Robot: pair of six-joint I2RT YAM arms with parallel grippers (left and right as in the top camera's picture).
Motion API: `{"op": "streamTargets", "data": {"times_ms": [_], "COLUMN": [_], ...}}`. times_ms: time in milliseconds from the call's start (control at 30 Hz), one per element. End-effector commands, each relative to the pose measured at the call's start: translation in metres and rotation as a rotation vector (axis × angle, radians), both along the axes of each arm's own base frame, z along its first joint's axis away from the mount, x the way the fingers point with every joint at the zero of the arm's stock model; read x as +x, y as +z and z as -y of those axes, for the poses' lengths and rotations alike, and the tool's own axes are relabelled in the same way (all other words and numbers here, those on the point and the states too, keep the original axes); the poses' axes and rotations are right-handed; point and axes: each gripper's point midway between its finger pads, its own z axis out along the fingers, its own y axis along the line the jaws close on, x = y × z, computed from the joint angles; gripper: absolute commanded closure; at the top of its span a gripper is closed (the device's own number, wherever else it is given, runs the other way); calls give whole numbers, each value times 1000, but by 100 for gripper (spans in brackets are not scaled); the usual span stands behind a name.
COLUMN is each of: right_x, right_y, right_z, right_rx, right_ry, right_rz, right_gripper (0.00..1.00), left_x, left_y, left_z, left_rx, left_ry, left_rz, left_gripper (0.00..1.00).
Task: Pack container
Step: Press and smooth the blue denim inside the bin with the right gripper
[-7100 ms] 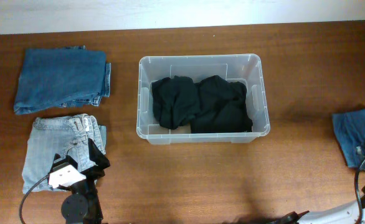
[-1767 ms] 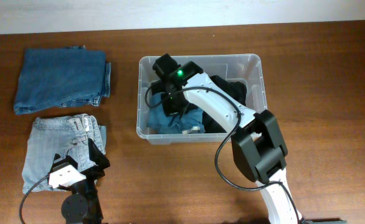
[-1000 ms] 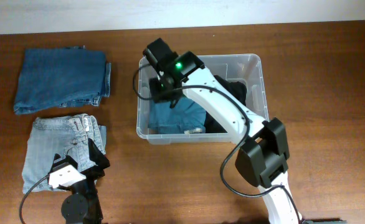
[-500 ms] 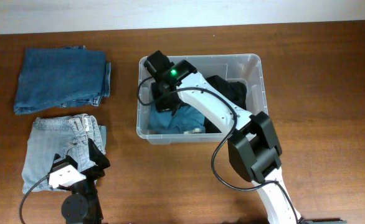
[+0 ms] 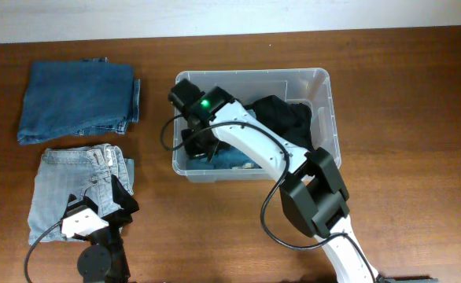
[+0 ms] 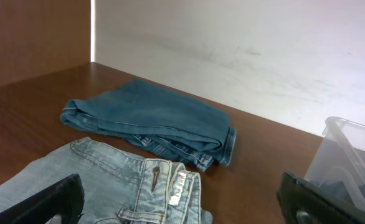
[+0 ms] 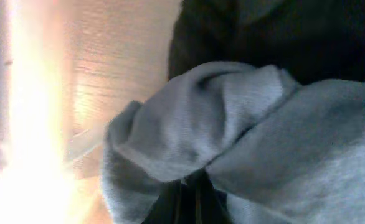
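Observation:
The container is a clear plastic bin at mid-table. Black clothes fill its right half and a blue cloth lies bunched at its front left. My right arm reaches in from the front. Its gripper is shut, tips pressed down into the blue cloth near the left wall. In the right wrist view the shut fingertips are buried in folds of the grey-blue cloth, with black clothing behind. My left gripper rests open at the front left, over light jeans.
Folded dark blue jeans lie at the back left; the left wrist view shows them beyond the light jeans. The bin's corner stands to the right of the open left gripper. A white wall runs along the table's back.
My right gripper has come from the table's right side into the bin, bringing the blue cloth with it. The left arm has not moved.

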Motion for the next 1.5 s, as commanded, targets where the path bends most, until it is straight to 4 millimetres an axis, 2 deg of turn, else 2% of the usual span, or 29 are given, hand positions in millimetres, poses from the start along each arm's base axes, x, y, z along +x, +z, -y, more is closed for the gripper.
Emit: {"op": "streamTargets", "data": {"times_ms": [0, 67, 100, 200, 267, 300, 367, 400, 667, 767, 833, 900, 967, 1067, 1200, 1333, 1467], "right_x": [11, 20, 26, 40, 46, 48, 47, 46, 24, 16, 13, 15, 21, 34, 42, 49, 46], "right_y": [13, 38, 56, 108, 129, 132, 127, 117, 9, -18, -26, -22, -7, 33, 70, 74, 52], "right_z": [3, 5, 8, 30, 50, 57, 69, 74, 80, 83, 85, 84, 79, 67, 50, 40, 36], "right_rx": [16, 46, 63, 59, 35, 29, 4, -17, -84, -90, -96, -88, -63, 7, 84, 112, 85], "right_ry": [-7, 7, 4, -42, -79, -93, -110, -115, -114, -129, -145, -145, -146, -143, -127, -122, -116], "right_rz": [34, 80, 111, 210, 250, 248, 219, 191, 24, -7, -16, -6, 25, 106, 179, 212, 176], "right_gripper": [96, 96, 96, 96, 92, 91, 92, 92, 94, 96, 96, 96, 96, 96, 96, 95, 95], "left_x": [-1, -1, -1, -1, -1, -1, -1, -1, -1, -1, -1, -1, -1, -1, -1, -1, -1], "left_y": [0, 0, 0, 0, 0, 0, 0, 0, 0, 0, 0, 0, 0, 0, 0, 0, 0], "left_z": [-3, -3, -3, -3, -3, -3, -3, -3, -3, -3, -3, -3, -3, -3, -3, -3, -3], "left_rx": [-2, -2, -2, -2, -2, -2, -2, -2, -2, -2, -2, -2, -2, -2, -2, -2, -2], "left_ry": [16, 16, 16, 16, 16, 16, 16, 16, 16, 16, 16, 16, 16, 16, 16, 16, 16], "left_rz": [1, 1, 1, 1, 1, 1, 1, 1, 1, 1, 1, 1, 1, 1, 1, 1, 1], "left_gripper": [1, 1, 1, 0, 1, 1, 0, 1, 1, 1, 1, 0, 1, 1, 1, 1, 1]}}
